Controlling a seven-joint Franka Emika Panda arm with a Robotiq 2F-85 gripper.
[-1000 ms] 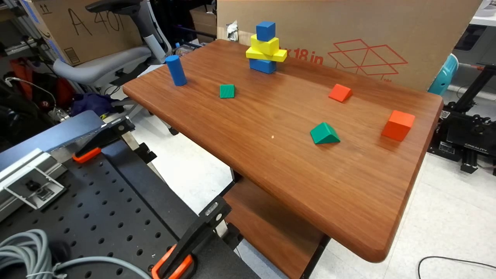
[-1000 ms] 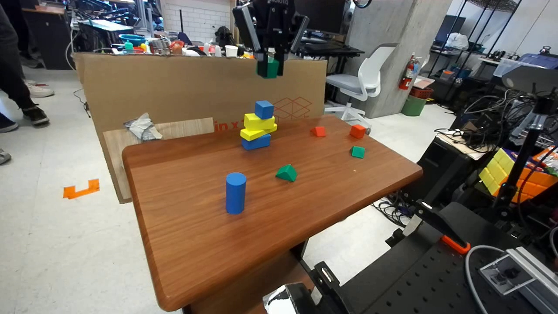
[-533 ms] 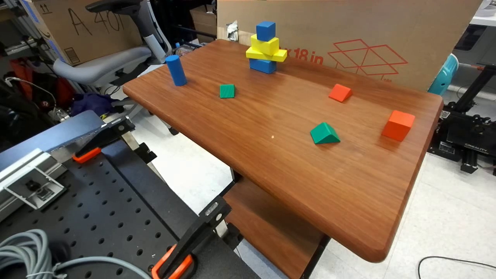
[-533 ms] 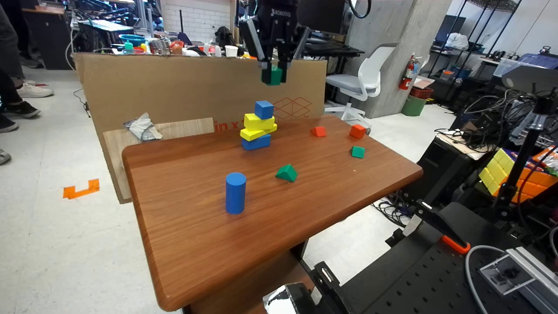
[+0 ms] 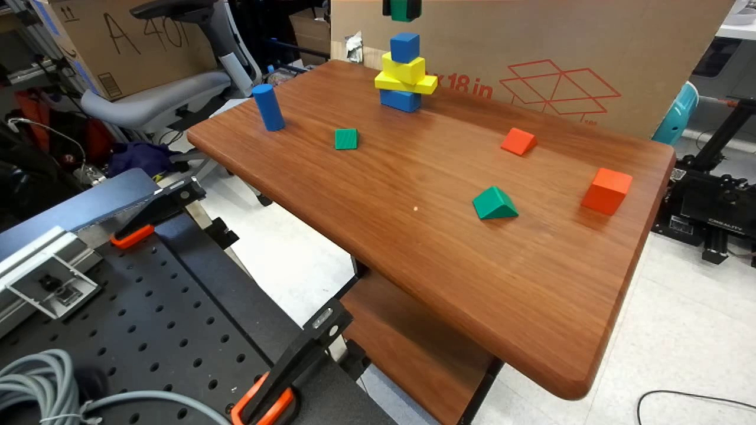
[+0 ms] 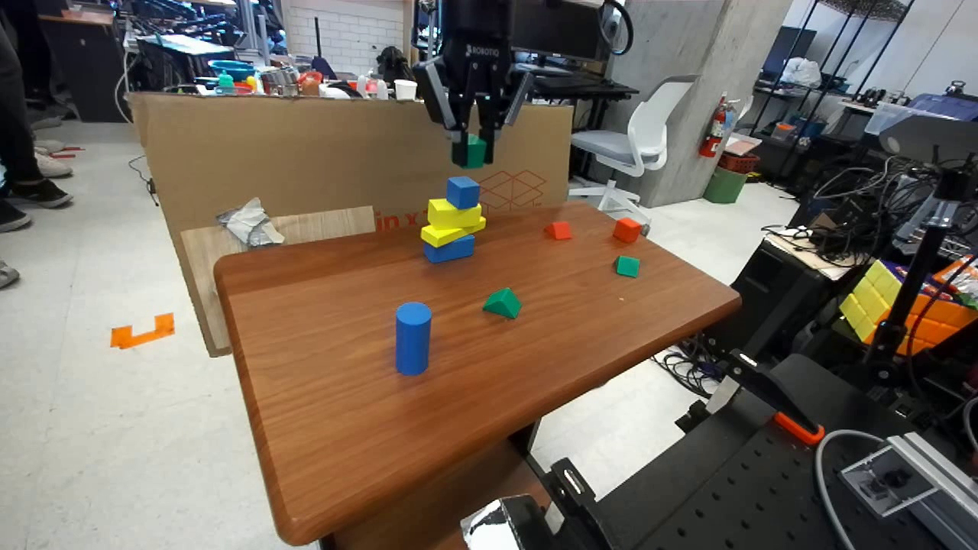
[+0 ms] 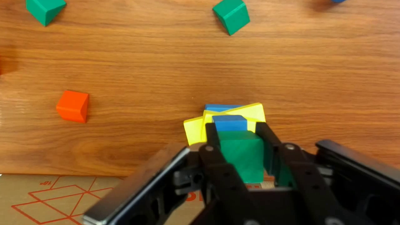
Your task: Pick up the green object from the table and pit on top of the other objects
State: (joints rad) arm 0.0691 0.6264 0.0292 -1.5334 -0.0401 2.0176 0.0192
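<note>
Our gripper (image 6: 474, 155) is pinching the green cube (image 7: 242, 157), which hangs clear of the worktop (image 6: 328, 336) and above the tower (image 6: 453, 221); both exterior views show a gap beneath it, so it does not yet touch the blue cube (image 5: 405, 47) on top; we judge the step in hand to be the last lining-up and the lowering. In an exterior view the green cube (image 5: 406, 10) is almost straight over the blue cube; in an exterior view the green cube (image 6: 476, 151) stands a little to the picture's right, so we would trim that offset while the two are apart; in the wrist view their edges look roughly parallel, so little turning should be needed. The yellow pieces (image 5: 406, 74) sit crossed and a sideways nudge could topple the tower; we should therefore come down slowly and plumb, stop at first contact, and let the blue cube take the weight before loosening the grip; then we would part the gripper gently, evenly on both sides, and rise straight up without dragging the green cube along.
</note>
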